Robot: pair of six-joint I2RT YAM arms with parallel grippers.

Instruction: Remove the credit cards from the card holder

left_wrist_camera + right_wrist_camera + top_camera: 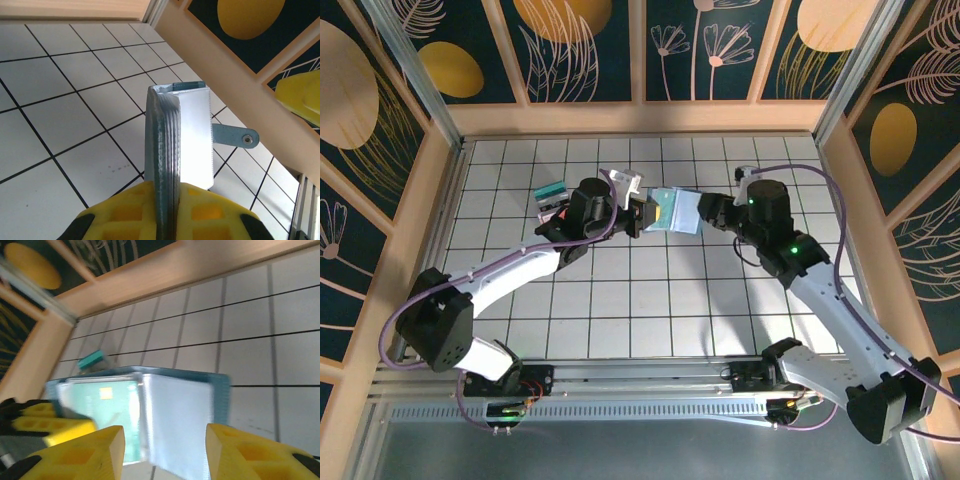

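The slate-blue card holder (682, 212) hangs open above the middle of the table between both arms. My left gripper (175, 200) is shut on its folded edge, seen edge-on with a clear sleeve and a snap strap (235, 136) sticking out. In the right wrist view the card holder (220, 390) faces me with a teal credit card (107, 410) behind clear plastic and a pale sleeve beside it. My right gripper (165, 455) is open just in front of that sleeve, its fingers (85, 455) apart on either side and clear of it. From above, the right gripper (705, 212) sits at the holder's right edge and the left gripper (638, 215) at its left.
A small pile of teal and red-pink cards (552, 197) lies on the white tiled table behind the left arm, with the pile (91, 360) also showing blurred past the holder. Wooden walls (640, 118) ring the table.
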